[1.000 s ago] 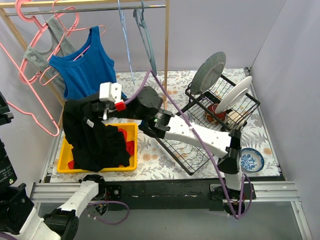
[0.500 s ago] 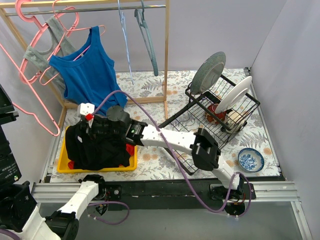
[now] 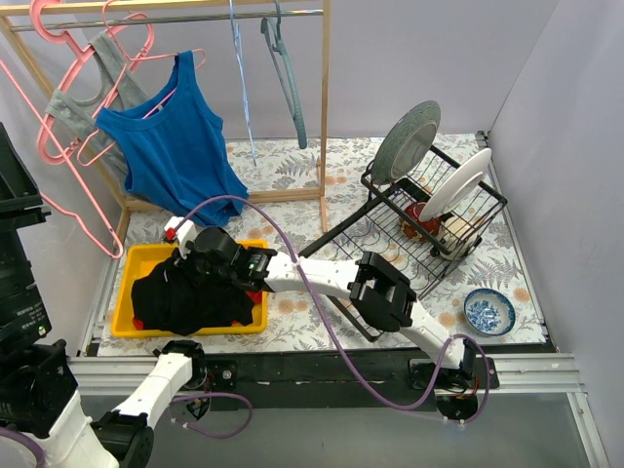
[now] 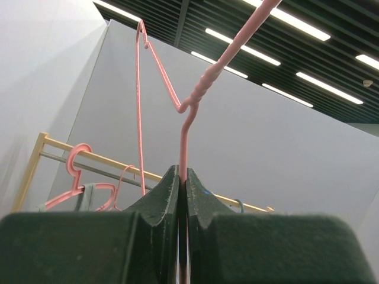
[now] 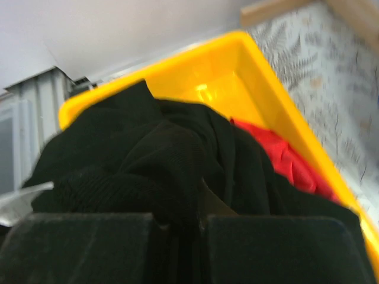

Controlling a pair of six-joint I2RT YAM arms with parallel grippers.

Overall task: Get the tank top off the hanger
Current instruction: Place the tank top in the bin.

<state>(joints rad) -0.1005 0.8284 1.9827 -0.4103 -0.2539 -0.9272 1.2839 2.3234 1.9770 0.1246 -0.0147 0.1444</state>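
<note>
The black tank top (image 3: 180,292) lies bunched in the yellow bin (image 3: 146,252), off the hanger. My right gripper (image 3: 195,261) is low over the bin and shut on a fold of the tank top (image 5: 148,160); the cloth fills the gap between the jaws at the right gripper (image 5: 186,219). The bare pink hanger (image 3: 73,210) hangs at the far left. My left gripper (image 4: 182,177) is shut on the hanger's wire (image 4: 183,130), just below its twisted neck. The left arm (image 3: 19,263) stands at the left edge.
A red cloth (image 5: 278,154) lies under the black top in the bin. A blue tank top (image 3: 171,136) and a grey one (image 3: 83,107) hang on pink hangers on the wooden rack (image 3: 325,97). A dish rack (image 3: 429,210) with plates and a blue bowl (image 3: 489,312) stand right.
My right gripper moved down with the black tank top, from high above the yellow bin to low over it. The top went from hanging to bunched in the bin.
</note>
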